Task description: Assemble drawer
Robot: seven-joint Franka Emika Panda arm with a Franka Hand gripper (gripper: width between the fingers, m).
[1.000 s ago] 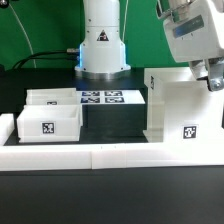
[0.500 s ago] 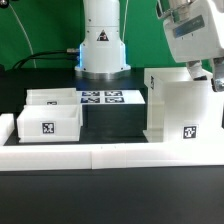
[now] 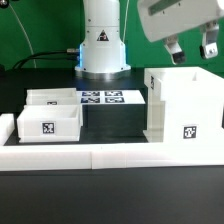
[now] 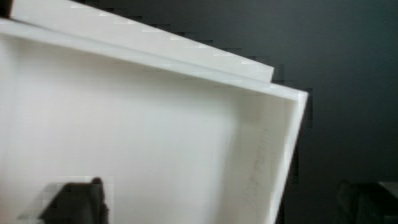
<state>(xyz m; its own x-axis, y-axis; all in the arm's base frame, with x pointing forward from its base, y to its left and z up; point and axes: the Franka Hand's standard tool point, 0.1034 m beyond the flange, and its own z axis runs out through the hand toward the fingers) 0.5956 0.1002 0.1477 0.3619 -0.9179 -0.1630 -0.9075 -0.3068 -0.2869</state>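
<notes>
The tall white open box housing stands at the exterior view's right, with a square tag on its front face. Two small white trays sit at the left: the front one shows a tag, and the other is behind it. My gripper hangs open and empty above the housing's top rim, clear of it. In the wrist view the housing's white wall and rim fill the left and middle of the picture. My gripper straddles that rim from above, with one dark fingertip over the white inside.
The marker board lies flat between the trays and the housing. A long low white rail runs along the front, with a short piece at the left. The robot base stands behind.
My gripper has risen from the housing's upper right wall and shifted toward the exterior view's left. The housing and trays have stayed put.
</notes>
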